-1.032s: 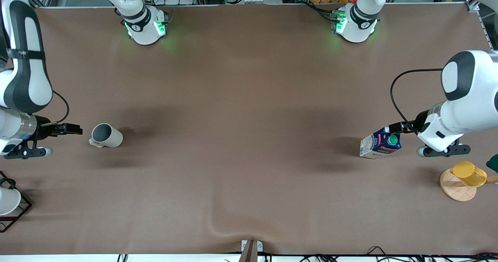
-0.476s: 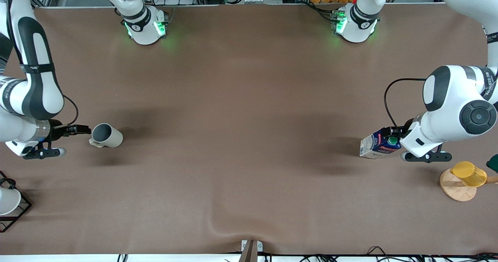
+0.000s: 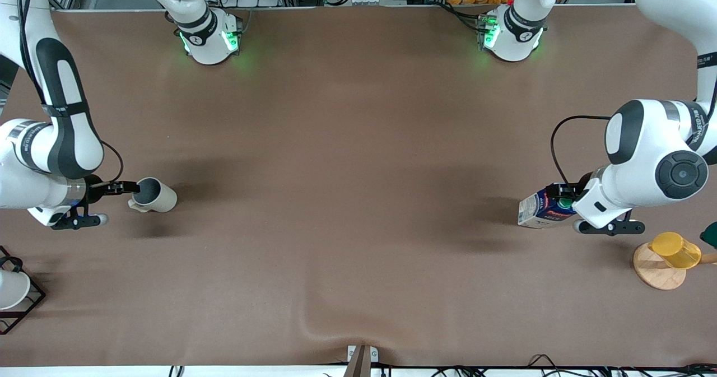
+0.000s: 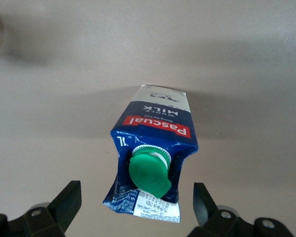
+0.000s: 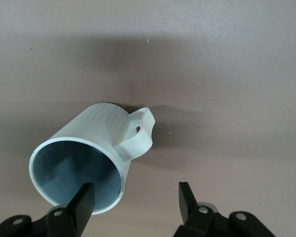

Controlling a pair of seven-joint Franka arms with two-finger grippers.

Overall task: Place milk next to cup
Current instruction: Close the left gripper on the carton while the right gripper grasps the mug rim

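Currently the milk carton (image 3: 544, 209) stands on the brown table (image 3: 358, 198) toward the left arm's end, with its green cap (image 4: 149, 173) up and a red "Pascual" band across its dark-blue upper part. The left gripper (image 3: 562, 192) is at the top of the carton; in the left wrist view its two black fingers (image 4: 65, 205) are spread wide, one on each side of the cap, and neither touches the carton. So this gripper is released and grasps nothing.

The beige-grey mug (image 3: 152, 195) stands on the table toward the right arm's end, well apart from the carton. Its small handle (image 5: 140, 133) sticks out from its side and its inside is darker grey. The right gripper (image 3: 126, 187) is at the mug's rim. In the right wrist view its fingers (image 5: 82, 205) are parted: one finger shows in front of the mug's opening at the rim, and the other is on the handle side, clear of the mug. I cannot tell whether the first finger touches the rim; the gripper is not clenched on the mug.

A yellow cup (image 3: 675, 250) hangs on a wooden mug stand with a round base near the table's edge at the left arm's end, nearer to the front camera than the carton. A white cup (image 3: 11, 288) sits in a black wire rack (image 3: 25, 305) at the right arm's end.
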